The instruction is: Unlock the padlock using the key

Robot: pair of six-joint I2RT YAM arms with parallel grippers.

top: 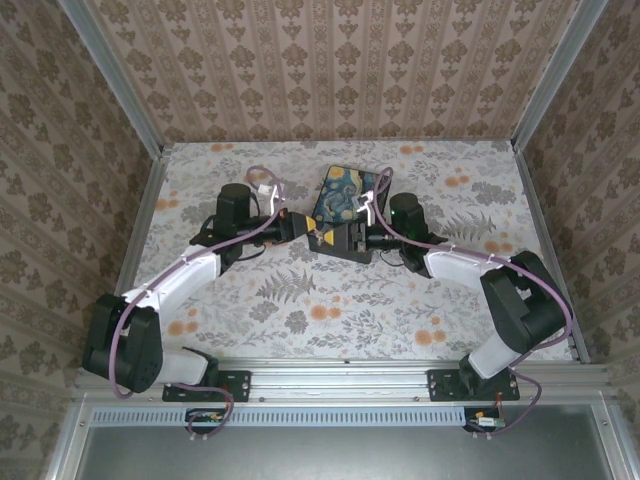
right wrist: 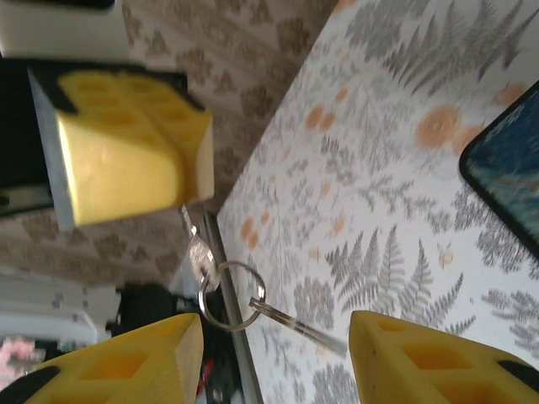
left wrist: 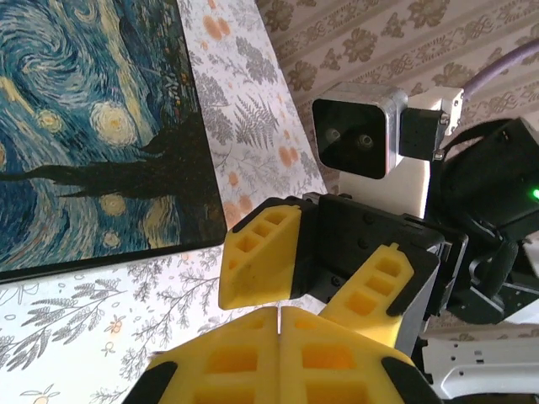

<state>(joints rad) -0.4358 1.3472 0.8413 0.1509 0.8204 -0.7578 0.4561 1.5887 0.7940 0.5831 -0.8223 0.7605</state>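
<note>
Yellow-fingered, our left gripper [right wrist: 184,181] is clamped together on one small silver key [right wrist: 196,249]; its single steel ring [right wrist: 230,296] carries a second key [right wrist: 295,324]. Our right gripper [right wrist: 274,337] faces it, fingers parted. One starry-painted black box [left wrist: 93,126] lies near. We cannot tell where the padlock is.

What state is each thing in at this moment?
left gripper: jaws shut on the key
right gripper: jaws open, holding nothing
key: clamped, its ring end sticking out
key ring: dangling from the key, carrying a second key
painted box: lying flat, painted lid up
</note>
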